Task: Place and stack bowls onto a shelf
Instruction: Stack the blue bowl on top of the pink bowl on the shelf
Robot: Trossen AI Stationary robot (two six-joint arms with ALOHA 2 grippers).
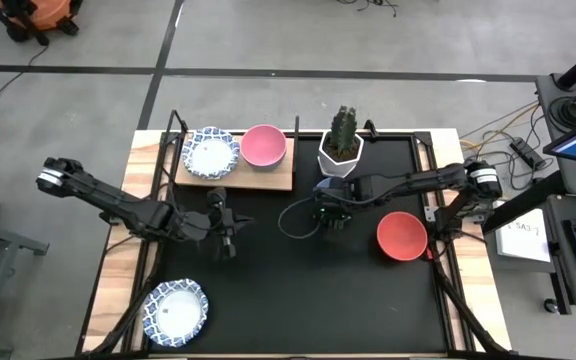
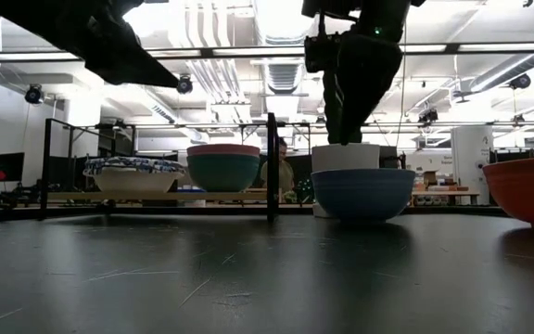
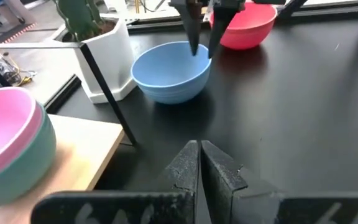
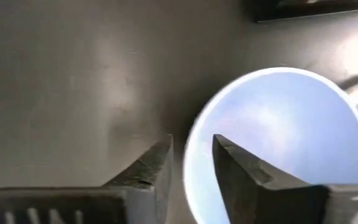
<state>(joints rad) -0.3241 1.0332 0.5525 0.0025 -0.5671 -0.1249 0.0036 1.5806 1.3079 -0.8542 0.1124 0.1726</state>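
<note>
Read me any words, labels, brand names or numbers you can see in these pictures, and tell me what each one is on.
None can be read for certain.
White sheet beside the table, right side of the high view: dark printed marks, too small to read.
Bowls, shelf, cactus pot and both arms: no lettering shows.

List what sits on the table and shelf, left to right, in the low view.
White patterned bowl → pink bowl nested in green bowl → blue bowl, with the right gripper above it → red bowl.
</note>
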